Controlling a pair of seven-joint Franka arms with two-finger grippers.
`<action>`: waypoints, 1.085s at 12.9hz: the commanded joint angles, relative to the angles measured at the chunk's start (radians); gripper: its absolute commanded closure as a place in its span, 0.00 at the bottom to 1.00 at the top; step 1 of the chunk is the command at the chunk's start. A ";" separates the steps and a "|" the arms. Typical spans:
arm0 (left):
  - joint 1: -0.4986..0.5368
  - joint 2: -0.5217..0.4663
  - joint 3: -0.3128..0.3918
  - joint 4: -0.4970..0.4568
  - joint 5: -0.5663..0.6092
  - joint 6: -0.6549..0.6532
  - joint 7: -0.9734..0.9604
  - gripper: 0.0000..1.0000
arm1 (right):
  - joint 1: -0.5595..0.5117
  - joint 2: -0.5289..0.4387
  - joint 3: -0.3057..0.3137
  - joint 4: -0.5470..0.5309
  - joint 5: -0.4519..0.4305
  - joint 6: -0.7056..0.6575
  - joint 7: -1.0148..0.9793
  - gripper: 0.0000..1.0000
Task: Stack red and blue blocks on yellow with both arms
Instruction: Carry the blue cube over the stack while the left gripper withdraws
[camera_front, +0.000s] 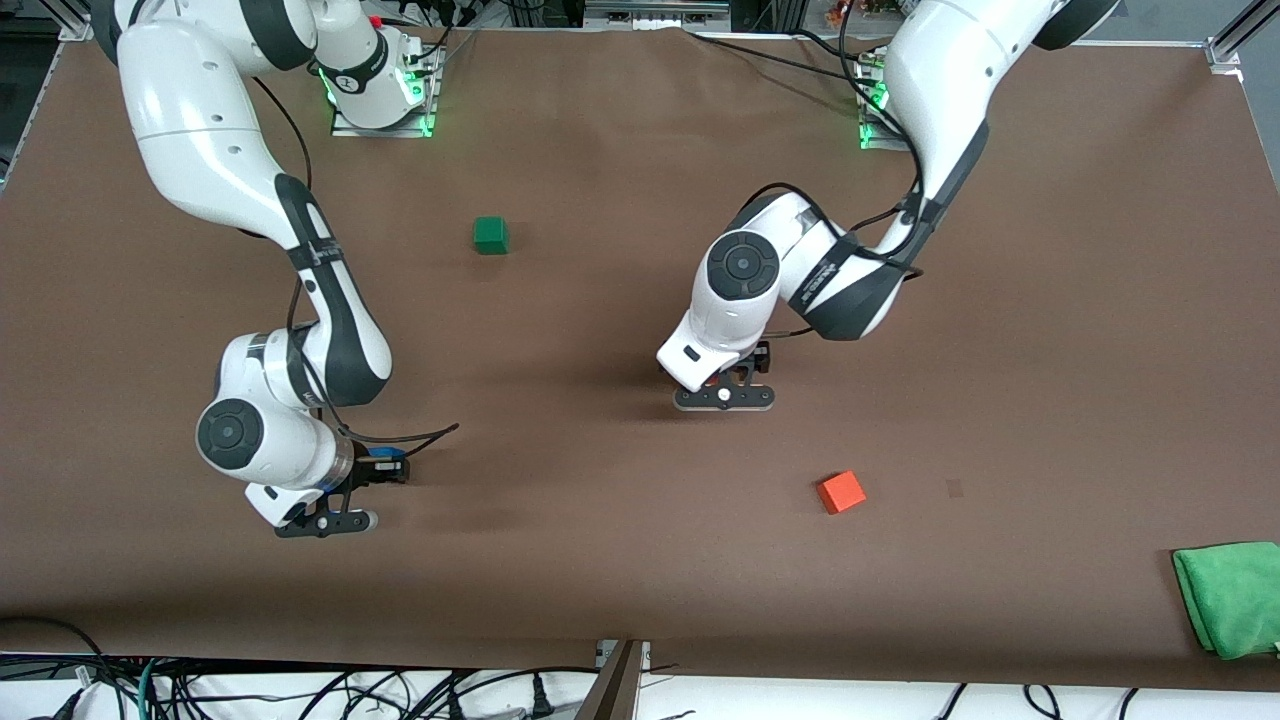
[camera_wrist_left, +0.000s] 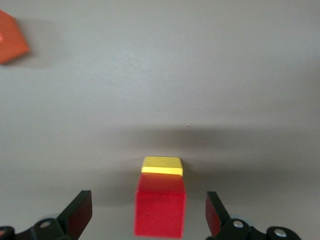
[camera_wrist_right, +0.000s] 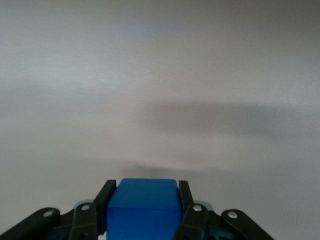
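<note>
In the left wrist view the crimson red block (camera_wrist_left: 160, 210) sits on top of the yellow block (camera_wrist_left: 162, 166) on the table. My left gripper (camera_wrist_left: 147, 202) is open, with one finger (camera_wrist_left: 80, 212) on each side of the red block and clear gaps between them and it. In the front view the left gripper (camera_front: 727, 388) is over this stack near the table's middle, and a sliver of red (camera_front: 710, 380) shows under the hand. My right gripper (camera_wrist_right: 145, 189) is shut on the blue block (camera_wrist_right: 144, 212). It is over bare table toward the right arm's end (camera_front: 330, 505).
A green cube (camera_front: 490, 235) lies close to the bases. An orange-red cube (camera_front: 841, 491) lies nearer to the front camera than the stack and also shows in the left wrist view (camera_wrist_left: 11, 37). A green cloth (camera_front: 1235, 597) lies at the table's front corner at the left arm's end.
</note>
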 joint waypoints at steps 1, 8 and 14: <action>0.069 -0.071 0.002 0.051 -0.016 -0.127 0.007 0.00 | 0.042 -0.048 0.007 0.082 0.014 -0.154 0.059 0.66; 0.411 -0.247 -0.003 0.175 -0.177 -0.484 0.557 0.00 | 0.381 -0.039 0.003 0.200 0.011 -0.214 0.715 0.64; 0.559 -0.423 0.025 0.131 -0.169 -0.675 0.796 0.00 | 0.700 0.010 -0.069 0.231 -0.022 -0.036 1.079 0.60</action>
